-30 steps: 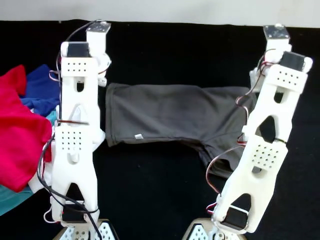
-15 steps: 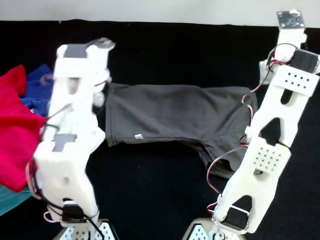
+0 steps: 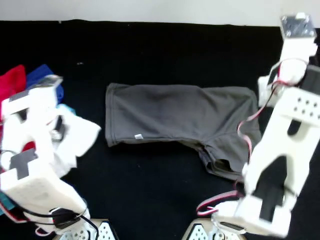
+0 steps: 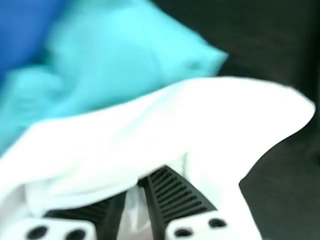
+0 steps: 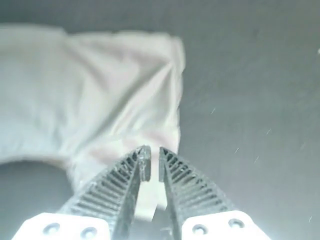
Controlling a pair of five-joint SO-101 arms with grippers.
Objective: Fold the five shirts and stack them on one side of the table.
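Left gripper (image 4: pixel 135 194) is closed and empty against the white shirt (image 4: pixel 165 135), teal shirt (image 4: pixel 115 65) lying behind it; right gripper (image 5: pixel 151 160), nearly closed and empty, is hanging by the grey shirt's (image 3: pixel 175 112) right end.

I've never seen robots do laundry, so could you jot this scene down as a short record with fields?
Table: black surface
Middle: grey shirt, partly folded, lying flat
Left side: red shirt, blue shirt and teal shirt in a heap
Left end effector: closed, empty, against the white shirt, by the heap
Right end effector: closed, empty, near the grey shirt's corner
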